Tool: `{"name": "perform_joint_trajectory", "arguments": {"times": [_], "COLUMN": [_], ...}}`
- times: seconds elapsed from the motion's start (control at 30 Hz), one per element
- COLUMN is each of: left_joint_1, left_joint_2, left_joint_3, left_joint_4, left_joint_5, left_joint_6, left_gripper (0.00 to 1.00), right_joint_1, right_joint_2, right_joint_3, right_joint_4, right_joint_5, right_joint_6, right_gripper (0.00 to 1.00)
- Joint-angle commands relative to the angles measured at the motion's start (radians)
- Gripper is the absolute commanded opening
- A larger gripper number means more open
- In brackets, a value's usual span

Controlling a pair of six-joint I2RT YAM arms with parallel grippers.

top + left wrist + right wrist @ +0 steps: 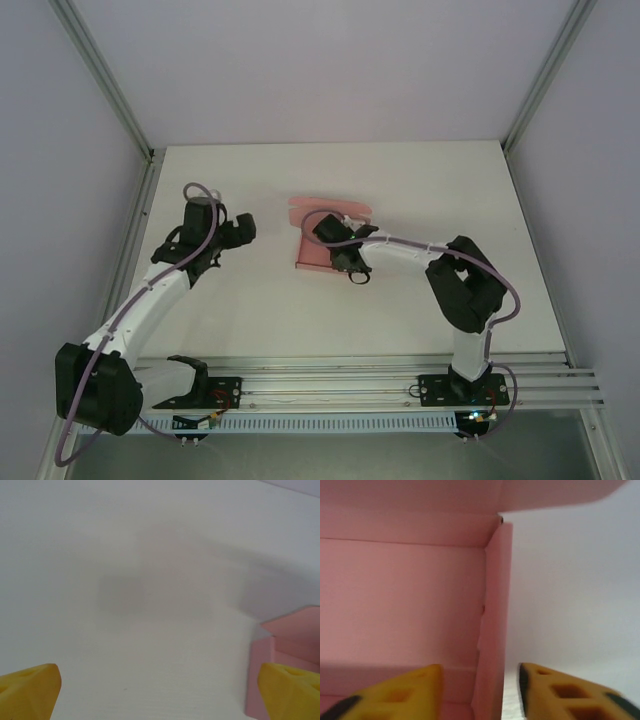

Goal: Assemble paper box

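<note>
At the bottom of the overhead view we see both arm bases bolted to a rail [350,385]. Higher up, left of centre, the left gripper [240,230] hangs over the bare white table [430,180], its yellow fingers [30,690] spread wide at the lower corners of its wrist view. To its right, near the frame's middle, the right gripper [325,232] reaches into the paper box [310,252]. Its jaws stand partly apart astride the box's side wall [495,605], one finger [405,690] inside, the other outside, a slim gap either side, pinching nothing. The pink box lies mid-table, a flap [330,205] along its upper edge.
</note>
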Motion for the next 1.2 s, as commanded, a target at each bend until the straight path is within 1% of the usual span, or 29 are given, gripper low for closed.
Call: {"name": "perform_joint_trajectory", "arguments": {"times": [0.0, 0.07, 0.13, 0.2, 0.3, 0.33, 0.37, 0.4, 0.43, 0.47, 0.5, 0.53, 0.6, 0.67, 0.73, 0.83, 0.87, 0.9, 0.97, 1.0, 1.03, 1.07, 1.1, 1.17], "left_joint_1": [0.011, 0.011, 0.011, 0.012, 0.015, 0.014, 0.014, 0.014, 0.016, 0.015, 0.015, 0.019, 0.025, 0.027, 0.027, 0.026, 0.027, 0.027, 0.027, 0.026, 0.027, 0.023, 0.027, 0.026], "left_joint_2": [0.018, 0.051, 0.100, 0.171, 0.298, 0.337, 0.378, 0.414, 0.445, 0.477, 0.502, 0.526, 0.574, 0.628, 0.683, 0.738, 0.751, 0.760, 0.767, 0.768, 0.770, 0.773, 0.779, 0.792], "left_joint_3": [-0.037, -0.042, -0.009, 0.065, 0.209, 0.254, 0.305, 0.350, 0.388, 0.422, 0.449, 0.474, 0.531, 0.619, 0.693, 0.737, 0.751, 0.761, 0.761, 0.757, 0.753, 0.755, 0.762, 0.783], "left_joint_4": [0.191, 0.250, 0.248, 0.185, 0.047, -0.015, -0.071, -0.117, -0.157, -0.187, -0.210, -0.239, -0.307, -0.427, -0.496, -0.485, -0.499, -0.510, -0.501, -0.485, -0.470, -0.463, -0.468, -0.474], "left_joint_5": [0.266, 0.380, 0.473, 0.547, 0.616, 0.643, 0.660, 0.673, 0.686, 0.688, 0.687, 0.692, 0.713, 0.758, 0.762, 0.721, 0.722, 0.727, 0.722, 0.712, 0.705, 0.701, 0.705, 0.720], "left_joint_6": [0.200, 0.289, 0.370, 0.466, 0.603, 0.660, 0.706, 0.742, 0.781, 0.815, 0.844, 0.873, 0.942, 1.015, 1.050, 1.039, 1.042, 1.046, 1.052, 1.052, 1.052, 1.056, 1.062, 1.071], "left_gripper": [1.00, 1.00, 1.00, 1.00, 1.00, 0.98, 0.96, 0.94, 0.90, 0.88, 0.86, 0.86, 0.83, 0.79, 0.76, 0.72, 0.72, 0.72, 0.71, 0.71, 0.70, 0.68, 0.67, 0.66], "right_joint_1": [-0.011, -0.028, -0.050, -0.081, -0.153, -0.184, -0.222, -0.252, -0.274, -0.292, -0.308, -0.322, -0.367, -0.411, -0.434, -0.435, -0.436, -0.437, -0.437, -0.437, -0.436, -0.436, -0.436, -0.436], "right_joint_2": [-0.100, -0.157, -0.219, -0.295, -0.397, -0.424, -0.444, -0.452, -0.448, -0.431, -0.405, -0.375, -0.302, -0.234, -0.180, -0.121, -0.106, -0.091, -0.078, -0.075, -0.069, -0.059, -0.049, -0.034], "right_joint_3": [-0.013, -0.034, -0.075, -0.133, -0.193, -0.199, -0.201, -0.201, -0.189, -0.166, -0.139, -0.105, -0.002, 0.098, 0.160, 0.188, 0.191, 0.200, 0.212, 0.207, 0.208, 0.215, 0.229, 0.256], "right_joint_4": [-0.023, 0.014, 0.061, 0.121, 0.181, 0.193, 0.203, 0.207, 0.202, 0.183, 0.164, 0.147, 0.080, 0.015, -0.037, -0.061, -0.050, -0.052, -0.060, -0.048, -0.048, -0.050, -0.064, -0.107], "right_joint_5": [0.056, 0.039, 0.025, -0.011, -0.093, -0.162, -0.300, -0.406, -0.483, -0.549, -0.584, -0.594, -0.618, -0.648, -0.732, -0.777, -0.766, -0.768, -0.803, -0.809, -0.805, -0.788, -0.768, -0.756], "right_joint_6": [0.029, -0.073, -0.167, -0.298, -0.460, -0.529, -0.642, -0.733, -0.824, -0.909, -0.969, -0.999, -1.014, -1.014, -1.090, -1.176, -1.162, -1.147, -1.148, -1.150, -1.159, -1.155, -1.152, -1.163], "right_gripper": [0.54, 0.62, 0.69, 0.80, 0.87, 0.87, 0.88, 0.88, 0.88, 0.88, 0.87, 0.85, 0.79, 0.76, 0.74, 0.72, 0.70, 0.67, 0.65, 0.60, 0.55, 0.53, 0.50, 0.49]}}
